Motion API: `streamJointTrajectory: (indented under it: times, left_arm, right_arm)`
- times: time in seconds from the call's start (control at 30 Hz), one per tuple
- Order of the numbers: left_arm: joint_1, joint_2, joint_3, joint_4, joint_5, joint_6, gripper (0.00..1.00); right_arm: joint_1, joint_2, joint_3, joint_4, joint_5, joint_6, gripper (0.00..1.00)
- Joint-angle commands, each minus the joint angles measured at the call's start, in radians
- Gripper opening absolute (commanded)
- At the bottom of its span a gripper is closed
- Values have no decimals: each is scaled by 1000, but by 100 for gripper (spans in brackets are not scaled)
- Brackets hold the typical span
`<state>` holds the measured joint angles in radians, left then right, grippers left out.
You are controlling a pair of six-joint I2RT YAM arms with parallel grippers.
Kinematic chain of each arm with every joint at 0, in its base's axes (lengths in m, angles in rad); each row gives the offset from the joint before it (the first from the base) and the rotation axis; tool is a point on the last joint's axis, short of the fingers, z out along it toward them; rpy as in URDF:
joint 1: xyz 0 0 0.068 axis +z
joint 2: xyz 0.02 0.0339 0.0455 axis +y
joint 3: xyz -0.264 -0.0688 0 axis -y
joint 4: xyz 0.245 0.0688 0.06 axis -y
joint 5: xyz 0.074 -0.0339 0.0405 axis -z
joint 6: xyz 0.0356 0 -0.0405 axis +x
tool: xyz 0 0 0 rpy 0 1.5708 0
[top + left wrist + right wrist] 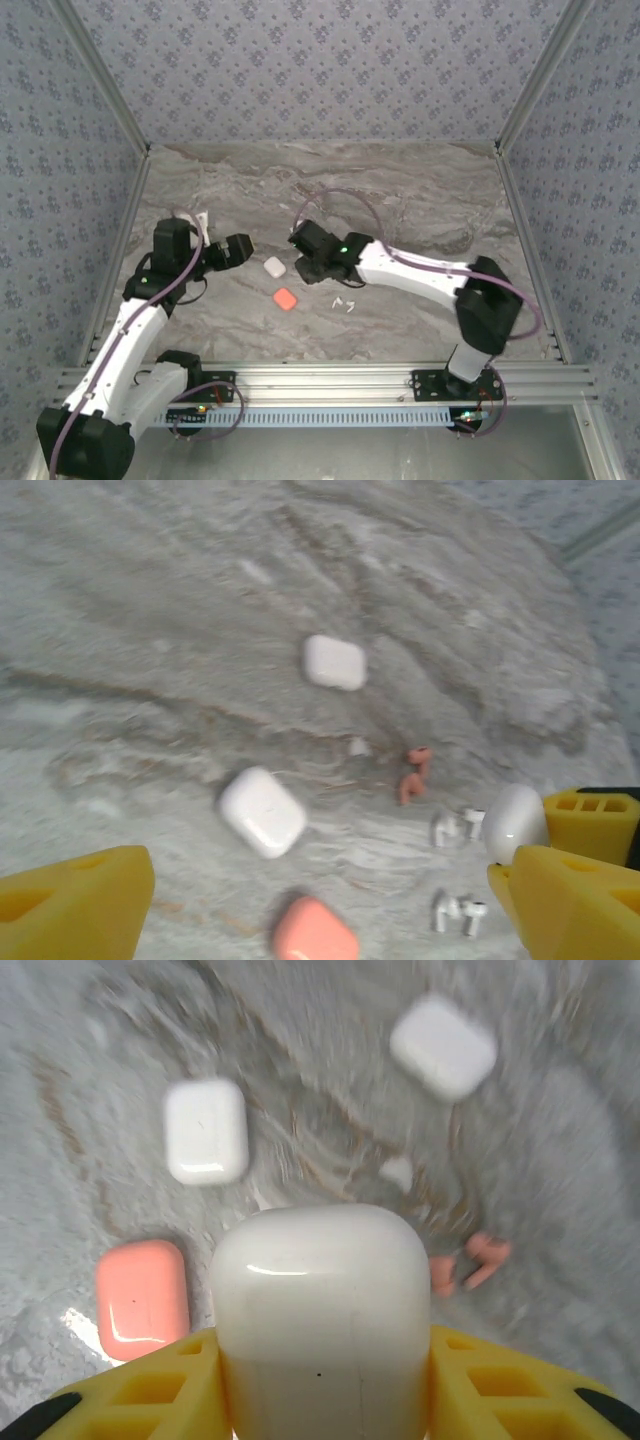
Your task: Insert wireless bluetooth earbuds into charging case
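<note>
A white charging case (318, 1310) sits upright between the yellow fingers of my right gripper (320, 1360), which is shut on it above the table. The same case (514, 823) appears at the right of the left wrist view. Below lie two white pairs of wireless bluetooth earbuds (455, 827) (458, 913) and a coral pair (413, 773) (470, 1260). In the top view the white earbuds (345, 302) lie just below my right gripper (308, 258). My left gripper (322, 885) (240, 250) hovers open over the table, nothing between its fingers.
Two more white cases (262, 811) (335, 662) and a coral case (315, 932) lie shut on the marble table (420, 200). In the top view one white case (273, 267) and the coral case (285, 299) sit between the grippers. Patterned walls enclose the table.
</note>
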<state>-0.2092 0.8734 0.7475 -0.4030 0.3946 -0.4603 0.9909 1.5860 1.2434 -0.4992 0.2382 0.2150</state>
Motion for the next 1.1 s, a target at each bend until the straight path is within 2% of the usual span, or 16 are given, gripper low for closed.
streamJointTrajectory:
  times: [0.0,0.17,0.37,0.7,1.07]
  left_arm:
    - [5,18,91,31,201,61,88]
    - [1,29,158,89,417,59,86]
    - [-49,48,190,184,509,-14,84]
    - [-214,164,251,212,469,-13,77]
    - [-301,230,241,260,429,-30,64]
  right_arm:
    - [1,-112,-42,98,34,-250,45]
    - [1,-267,-122,185,19,-432,45]
    - [-1,-322,-89,170,21,-541,46]
    - [0,-330,-60,197,-12,-586,46]
    - [3,-352,-75,228,-42,-559,46]
